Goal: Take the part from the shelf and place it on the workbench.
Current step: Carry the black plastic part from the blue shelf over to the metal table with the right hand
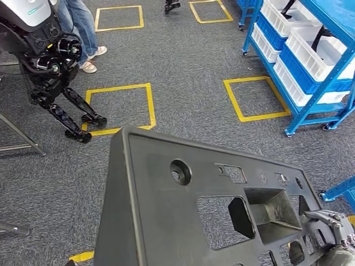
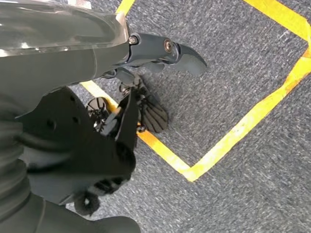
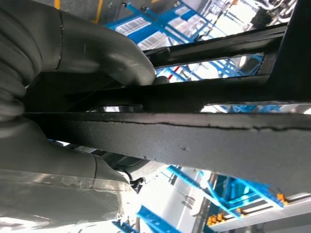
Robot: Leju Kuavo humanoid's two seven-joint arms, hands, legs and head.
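Observation:
The part (image 1: 167,210) is a large dark grey plastic panel with several cut-outs and a round hole; it fills the lower half of the head view, held up and tilted over the carpet. My right hand (image 1: 335,233) grips its lower right corner. In the right wrist view the grey thumb (image 3: 121,58) lies over a dark bar of the part (image 3: 205,141). In the left wrist view my left hand (image 2: 139,97) is empty, with its dark fingers (image 2: 152,114) stretched out above the floor.
A blue shelf rack (image 1: 309,61) with white bins stands at the right. Another robot (image 1: 46,55) and a person's legs (image 1: 81,27) are at the far left. Yellow tape squares (image 1: 121,108) mark the grey carpet. A stand's leg (image 1: 21,138) lies at the left edge.

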